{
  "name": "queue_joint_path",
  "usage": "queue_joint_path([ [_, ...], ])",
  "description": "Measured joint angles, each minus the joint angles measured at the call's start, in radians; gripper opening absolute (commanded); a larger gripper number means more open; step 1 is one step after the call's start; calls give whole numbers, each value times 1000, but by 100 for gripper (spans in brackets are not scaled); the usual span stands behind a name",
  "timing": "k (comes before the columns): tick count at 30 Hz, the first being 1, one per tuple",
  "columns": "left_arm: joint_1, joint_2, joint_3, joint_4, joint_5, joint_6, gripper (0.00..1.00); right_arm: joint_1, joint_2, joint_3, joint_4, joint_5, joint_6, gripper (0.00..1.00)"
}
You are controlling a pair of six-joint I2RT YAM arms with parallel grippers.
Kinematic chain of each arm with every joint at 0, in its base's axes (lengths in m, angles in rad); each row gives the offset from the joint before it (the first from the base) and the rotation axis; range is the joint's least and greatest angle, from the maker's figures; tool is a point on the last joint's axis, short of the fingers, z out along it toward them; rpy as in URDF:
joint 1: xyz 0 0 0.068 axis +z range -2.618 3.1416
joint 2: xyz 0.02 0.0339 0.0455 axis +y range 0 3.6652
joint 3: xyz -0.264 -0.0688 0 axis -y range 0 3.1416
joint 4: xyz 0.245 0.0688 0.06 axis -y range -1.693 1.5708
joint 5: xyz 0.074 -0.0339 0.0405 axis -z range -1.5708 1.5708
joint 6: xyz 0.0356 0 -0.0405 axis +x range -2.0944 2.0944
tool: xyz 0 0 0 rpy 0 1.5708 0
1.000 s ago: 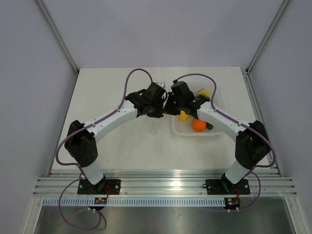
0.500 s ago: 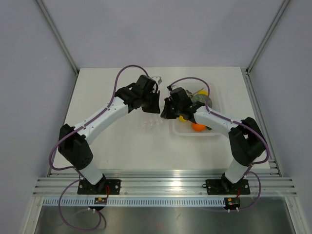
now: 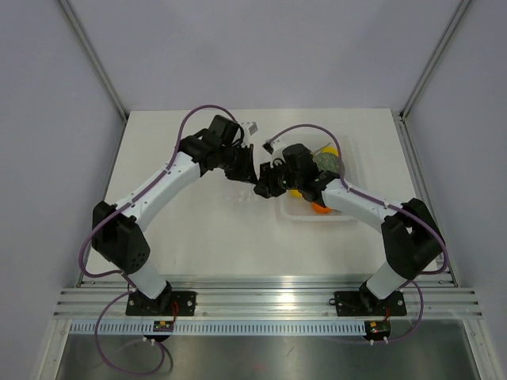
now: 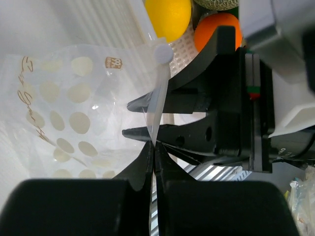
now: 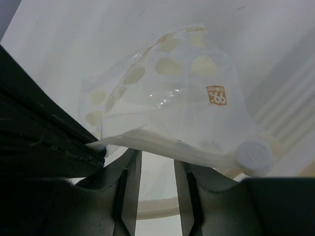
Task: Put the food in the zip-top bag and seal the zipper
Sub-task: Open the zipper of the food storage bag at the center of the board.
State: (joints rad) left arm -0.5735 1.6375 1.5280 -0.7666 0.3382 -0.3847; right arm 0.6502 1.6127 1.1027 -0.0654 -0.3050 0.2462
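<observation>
The zip-top bag (image 4: 64, 113), clear with cream dots, hangs between both grippers left of the tray; it also fills the right wrist view (image 5: 172, 83). My left gripper (image 4: 155, 147) (image 3: 247, 170) is shut on one end of the zipper (image 4: 156, 105), a pale strip with a round white tab (image 5: 253, 155). My right gripper (image 5: 156, 164) (image 3: 262, 188) is open, its fingers (image 4: 147, 104) both on the same side of the strip without pinching it. The food, a yellow lemon-shaped fruit (image 4: 167, 17) (image 3: 295, 192), lies in the tray, outside the bag.
A rigid clear tray (image 3: 317, 219) at the right holds an orange fruit (image 4: 216, 29) and a grey-green melon (image 3: 327, 162) beside the food. The right arm reaches over the tray. Purple cables arch above both wrists.
The right gripper has opened, releasing the strip, and barely shifted. The left arm has risen a little, still pinching the zipper end.
</observation>
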Motion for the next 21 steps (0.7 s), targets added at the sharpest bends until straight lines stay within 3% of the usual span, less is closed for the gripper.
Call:
queue_joint_path([
  [5, 17, 3, 1, -9, 45, 1, 0, 5, 0, -49, 53, -74, -62, 44],
  [11, 34, 4, 1, -9, 66, 0, 0, 13, 3, -43, 32, -24, -70, 50],
  [18, 50, 4, -5, 18, 68, -15, 0, 16, 81, 89, -83, 115, 77, 49],
  [21, 50, 4, -29, 39, 70, -24, 0, 16, 90, 89, -101, 140, 164, 55],
])
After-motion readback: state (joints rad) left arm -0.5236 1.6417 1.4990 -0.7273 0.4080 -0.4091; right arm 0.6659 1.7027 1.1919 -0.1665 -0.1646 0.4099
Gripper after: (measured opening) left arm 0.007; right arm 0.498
